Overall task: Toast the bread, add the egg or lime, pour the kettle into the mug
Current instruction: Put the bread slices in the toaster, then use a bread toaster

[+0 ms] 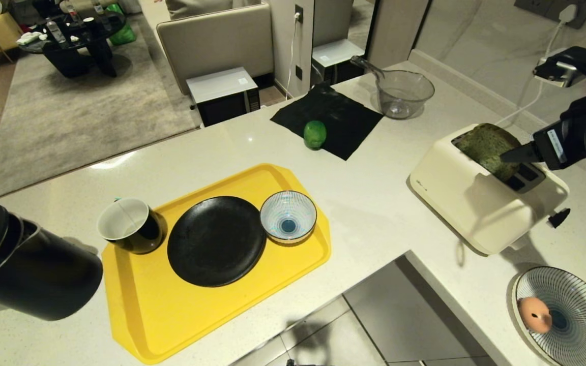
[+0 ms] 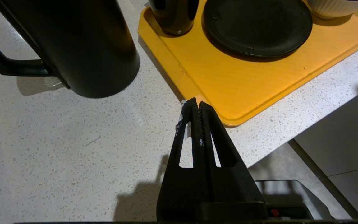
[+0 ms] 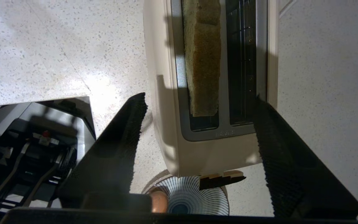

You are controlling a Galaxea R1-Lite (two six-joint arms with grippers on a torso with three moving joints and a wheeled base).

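Observation:
The green-tinted bread (image 1: 484,146) stands in the near slot of the cream toaster (image 1: 468,203), its top sticking out. My right gripper (image 3: 199,98) hovers over the toaster's lever end, open, with nothing between its fingers; the bread (image 3: 202,59) lies just beyond them. The lime (image 1: 315,134) rests on a black cloth (image 1: 333,117). The egg (image 1: 534,314) lies on a striped plate (image 1: 578,325). The black kettle (image 1: 28,264) stands at the left beside the mug (image 1: 130,226). My left gripper (image 2: 196,104) is shut and empty, low by the tray's corner.
A yellow tray (image 1: 171,315) carries the mug, a black plate (image 1: 216,241) and a striped bowl (image 1: 288,216). A clear jug (image 1: 405,94) stands at the back. The toaster's black lever (image 1: 559,217) sticks out at its near end. The counter edge drops to the floor between tray and toaster.

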